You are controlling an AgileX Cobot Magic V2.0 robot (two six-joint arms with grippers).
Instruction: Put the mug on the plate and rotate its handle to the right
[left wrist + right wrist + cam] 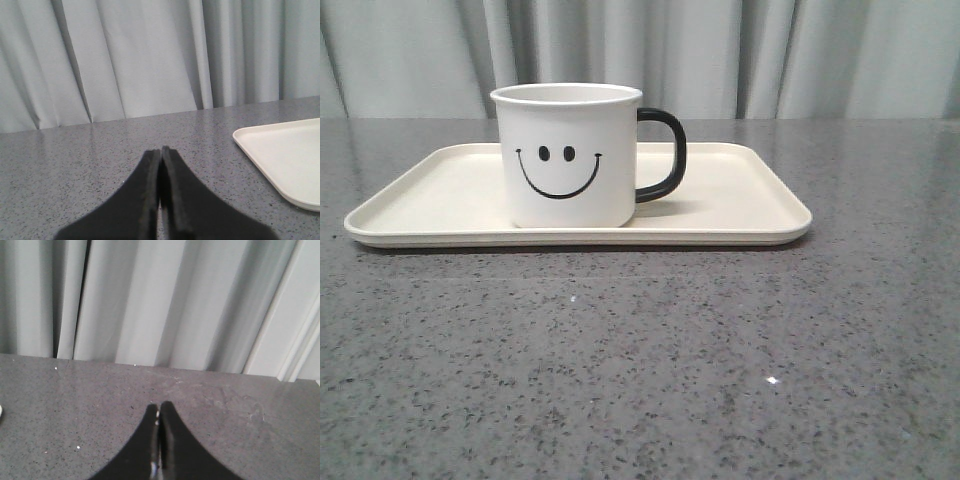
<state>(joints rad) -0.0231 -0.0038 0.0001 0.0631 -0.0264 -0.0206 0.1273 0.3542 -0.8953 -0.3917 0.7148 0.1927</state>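
Observation:
The white mug (570, 155) with a black smiley face stands upright on the cream plate (740, 200), left of its middle. Its black handle (665, 155) points to the right. Neither gripper shows in the front view. My left gripper (161, 150) is shut and empty above the grey table, with a corner of the plate (285, 155) off to one side. My right gripper (159, 405) is shut and empty above bare table; the mug is out of both wrist views.
The grey speckled table (640, 360) stretches in front of the plate. A pale curtain (720, 50) hangs along the table's far edge and fills the background of both wrist views.

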